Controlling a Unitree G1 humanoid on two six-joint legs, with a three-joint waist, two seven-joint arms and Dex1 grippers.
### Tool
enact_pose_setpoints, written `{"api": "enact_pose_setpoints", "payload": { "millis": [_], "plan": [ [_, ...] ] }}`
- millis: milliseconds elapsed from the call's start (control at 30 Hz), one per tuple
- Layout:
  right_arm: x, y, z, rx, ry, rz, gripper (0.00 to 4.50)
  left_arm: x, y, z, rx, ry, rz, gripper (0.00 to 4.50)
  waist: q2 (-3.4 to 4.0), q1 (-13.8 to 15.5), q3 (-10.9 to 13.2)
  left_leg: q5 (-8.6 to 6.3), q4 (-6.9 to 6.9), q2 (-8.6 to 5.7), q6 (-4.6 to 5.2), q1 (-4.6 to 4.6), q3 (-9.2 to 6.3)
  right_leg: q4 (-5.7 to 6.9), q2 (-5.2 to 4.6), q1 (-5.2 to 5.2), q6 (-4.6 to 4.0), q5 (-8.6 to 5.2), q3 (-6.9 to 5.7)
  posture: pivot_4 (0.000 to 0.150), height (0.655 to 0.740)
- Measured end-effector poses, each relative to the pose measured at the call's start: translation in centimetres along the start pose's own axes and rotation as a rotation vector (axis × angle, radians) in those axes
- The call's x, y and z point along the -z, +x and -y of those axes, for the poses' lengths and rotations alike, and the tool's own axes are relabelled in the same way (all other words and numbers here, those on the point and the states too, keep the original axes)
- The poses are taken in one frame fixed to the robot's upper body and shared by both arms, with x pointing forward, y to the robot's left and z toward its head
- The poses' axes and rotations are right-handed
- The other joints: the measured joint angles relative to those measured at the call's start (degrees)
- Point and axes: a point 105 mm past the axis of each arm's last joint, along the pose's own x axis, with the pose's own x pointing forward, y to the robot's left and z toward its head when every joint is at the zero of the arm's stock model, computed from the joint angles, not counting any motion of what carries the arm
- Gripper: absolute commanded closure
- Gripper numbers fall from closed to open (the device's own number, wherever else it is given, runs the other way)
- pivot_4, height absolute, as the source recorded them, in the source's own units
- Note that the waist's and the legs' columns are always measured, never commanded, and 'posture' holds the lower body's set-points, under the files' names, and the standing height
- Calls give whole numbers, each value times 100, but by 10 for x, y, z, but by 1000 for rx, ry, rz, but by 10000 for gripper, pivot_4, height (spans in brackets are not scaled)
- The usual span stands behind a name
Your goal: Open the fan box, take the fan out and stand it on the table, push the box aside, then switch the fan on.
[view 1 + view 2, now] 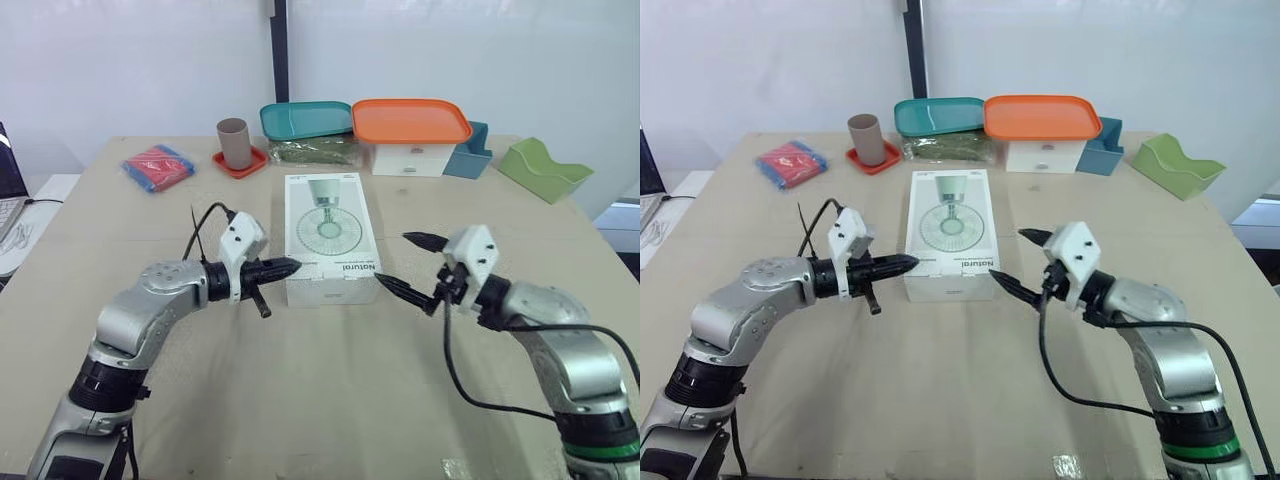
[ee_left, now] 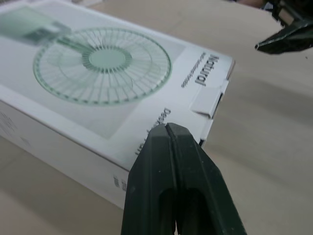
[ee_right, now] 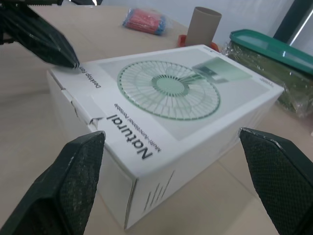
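While the fan box lies flat on the table, the left gripper, fingers pressed together, points at its near left corner; the right gripper, fingers spread, hovers beside its near right corner.

The fan box is a white oblong carton lying flat on its broad side mid-table, long axis running away from the robot. Its top face bears 1 pale green fan drawing and the word "Natural". Its near end flap is tucked shut.
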Motion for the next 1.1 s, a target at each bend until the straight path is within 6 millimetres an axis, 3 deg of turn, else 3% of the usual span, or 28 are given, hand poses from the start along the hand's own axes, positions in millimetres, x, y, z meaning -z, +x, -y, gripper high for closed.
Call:
{"api": "enact_pose_setpoints", "payload": {
  "millis": [267,433,1100],
  "plan": [
    [-14,29,-18,-63,-52,-20,0,1,4,-2,4,-4,-18,44853,0,2,-1,1,7,-1,-3,-2,-3,0,-1,2,0,0,-1,1500,7400],
    [-10,38,-31,-114,-85,-57,0,1,5,-2,7,-3,-16,44853,-1,3,-2,1,11,-2,-2,-2,-4,0,-2,3,3,2,-1,1500,7400],
    [-13,45,-29,-156,-323,-116,0,1,7,-2,9,23,-13,44853,-1,3,-2,1,12,-2,-2,-3,-3,0,-3,2,4,3,-1,1500,7400]
  ]
}}
